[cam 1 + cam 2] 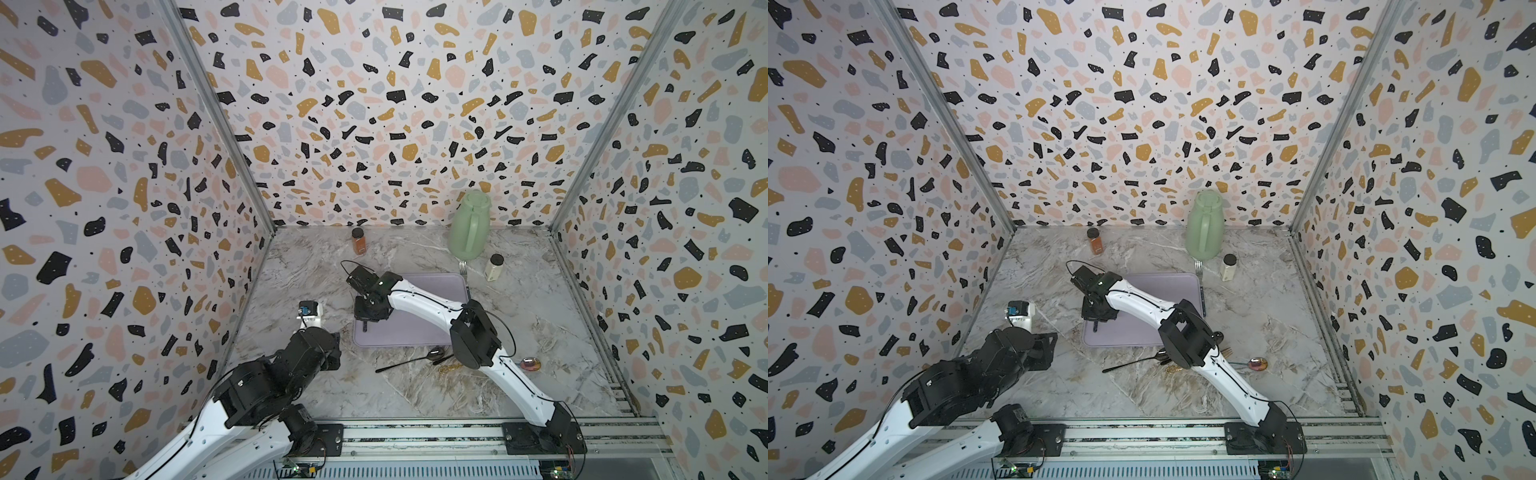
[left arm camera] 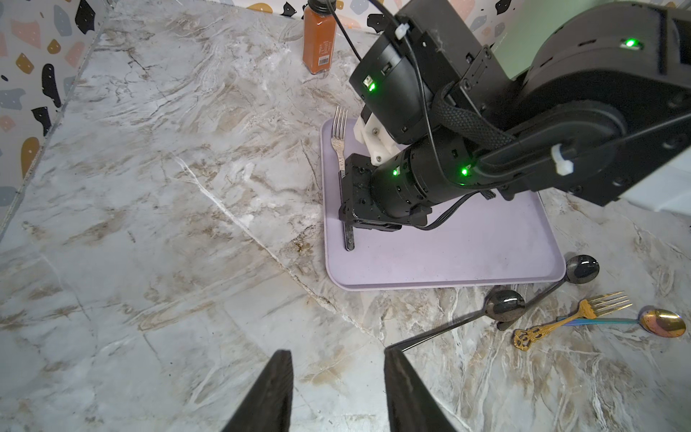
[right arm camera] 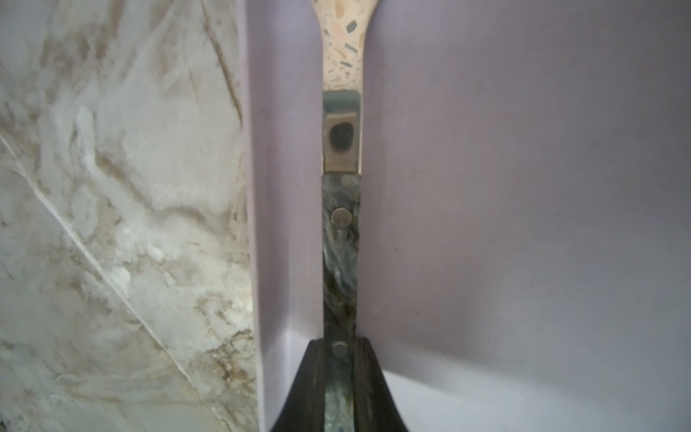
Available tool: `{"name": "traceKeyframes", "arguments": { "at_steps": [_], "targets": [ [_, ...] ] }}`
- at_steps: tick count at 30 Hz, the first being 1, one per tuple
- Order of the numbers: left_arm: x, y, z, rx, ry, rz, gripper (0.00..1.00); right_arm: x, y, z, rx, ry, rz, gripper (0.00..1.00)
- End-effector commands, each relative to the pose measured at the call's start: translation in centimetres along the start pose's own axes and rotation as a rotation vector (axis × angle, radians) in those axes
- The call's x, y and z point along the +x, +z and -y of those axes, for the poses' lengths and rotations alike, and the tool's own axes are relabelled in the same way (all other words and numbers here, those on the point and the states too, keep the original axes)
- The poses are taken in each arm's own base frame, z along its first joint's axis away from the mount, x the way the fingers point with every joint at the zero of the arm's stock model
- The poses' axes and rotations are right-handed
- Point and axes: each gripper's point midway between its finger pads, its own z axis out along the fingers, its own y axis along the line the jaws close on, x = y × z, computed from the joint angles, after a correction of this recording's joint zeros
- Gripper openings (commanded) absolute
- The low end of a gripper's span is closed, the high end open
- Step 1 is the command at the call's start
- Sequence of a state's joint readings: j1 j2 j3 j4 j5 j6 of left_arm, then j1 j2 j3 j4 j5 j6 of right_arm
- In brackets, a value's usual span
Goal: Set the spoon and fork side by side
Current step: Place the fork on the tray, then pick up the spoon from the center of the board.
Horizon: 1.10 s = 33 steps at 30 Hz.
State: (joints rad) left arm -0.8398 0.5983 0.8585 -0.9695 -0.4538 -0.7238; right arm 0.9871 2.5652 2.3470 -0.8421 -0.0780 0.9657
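Note:
My right gripper is shut on the marbled dark handle of a silver fork. It holds the fork low along the left side of the lilac tray. In the left wrist view the fork points its tines past the tray's far edge. Two black spoons lie just in front of the tray, one long-handled and one behind it. My left gripper is open over bare marble, with one fingertip next to the long spoon's handle end. In a top view the fork's handle end shows under the right gripper.
A gold fork and an iridescent spoon lie right of the black spoons. Another fork lies at the tray's far right corner. A green jug, an orange spice bottle and a white bottle stand at the back.

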Motion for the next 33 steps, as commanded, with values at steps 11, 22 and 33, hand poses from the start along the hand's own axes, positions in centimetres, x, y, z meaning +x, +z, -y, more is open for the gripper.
{"name": "traceKeyframes", "arguments": {
  "at_steps": [11,22,33],
  "targets": [
    [-0.1,0.0,0.0,0.004,-0.014,0.009,0.43,-1.9,-5.9,-1.0,-0.032,0.002,0.083,0.41],
    [0.7,1.5,1.9,0.045,0.062,-0.057,0.44,-3.4,-16.6,2.2,-0.015,-0.061,0.230,0.43],
    [3.5,6.6,10.5,0.269,0.248,-0.174,0.45,-0.1,-22.7,11.1,0.051,-0.129,0.286,0.45]
  ]
}}
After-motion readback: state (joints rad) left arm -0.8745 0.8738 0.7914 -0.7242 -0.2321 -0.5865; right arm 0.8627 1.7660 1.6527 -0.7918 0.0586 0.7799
